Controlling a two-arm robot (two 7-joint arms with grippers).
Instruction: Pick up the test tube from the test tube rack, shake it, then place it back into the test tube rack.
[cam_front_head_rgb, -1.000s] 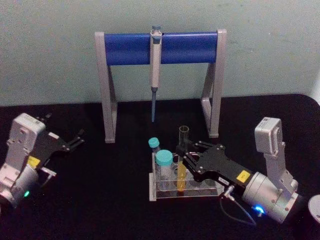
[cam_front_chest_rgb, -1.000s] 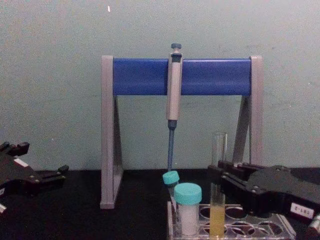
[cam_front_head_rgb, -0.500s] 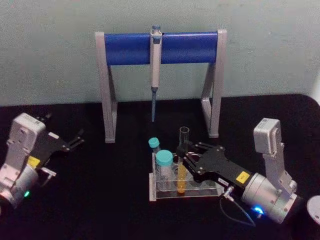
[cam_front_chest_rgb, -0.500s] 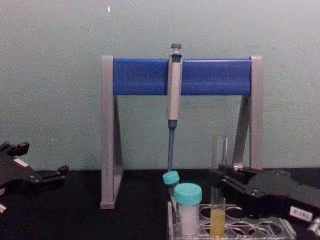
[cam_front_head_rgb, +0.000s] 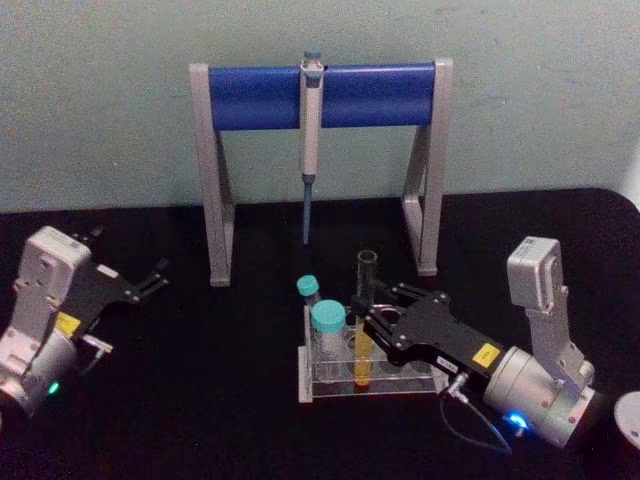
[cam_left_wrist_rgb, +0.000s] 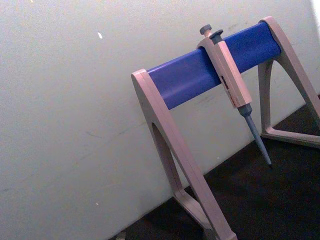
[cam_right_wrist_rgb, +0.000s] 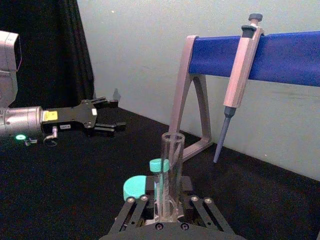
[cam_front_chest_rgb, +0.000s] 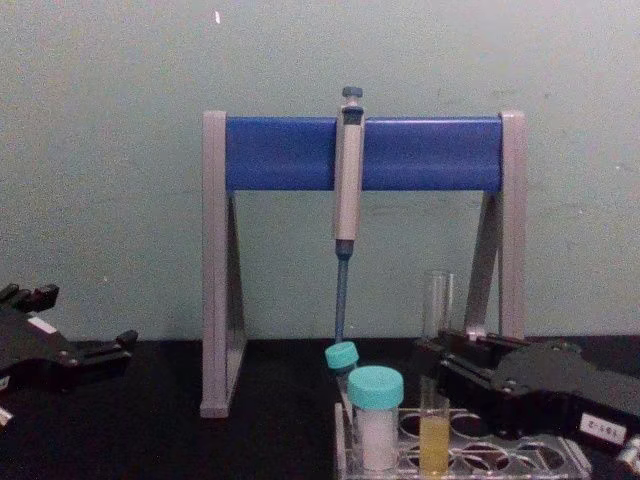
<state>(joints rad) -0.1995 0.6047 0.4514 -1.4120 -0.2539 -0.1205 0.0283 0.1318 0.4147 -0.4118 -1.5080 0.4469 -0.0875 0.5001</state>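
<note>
The test tube (cam_front_head_rgb: 366, 285), clear with yellow liquid in its lower part, stands upright in the test tube rack (cam_front_head_rgb: 305, 372) on the black table. My right gripper (cam_front_head_rgb: 372, 303) reaches in from the right and is opening around the tube's middle, just above the rack top. The chest view shows the tube (cam_front_chest_rgb: 437, 300) rising out of the gripper (cam_front_chest_rgb: 438, 350) over the rack (cam_front_chest_rgb: 500, 460). From the right wrist, the tube (cam_right_wrist_rgb: 171, 165) stands between the fingers. My left gripper (cam_front_head_rgb: 152, 280) rests open at the far left, well away from the rack.
A grey-and-blue pipette stand (cam_front_head_rgb: 320, 95) with a hanging pipette (cam_front_head_rgb: 311, 130) stands behind the rack. A teal-capped white vial (cam_front_head_rgb: 328, 322) and a small tilted teal-capped tube (cam_front_head_rgb: 308, 288) occupy the rack's left end. A white round object (cam_front_head_rgb: 630, 415) sits at the right edge.
My right gripper and the test tube have moved down slightly together, so the tube sits lower in the rack. The left arm has not moved.
</note>
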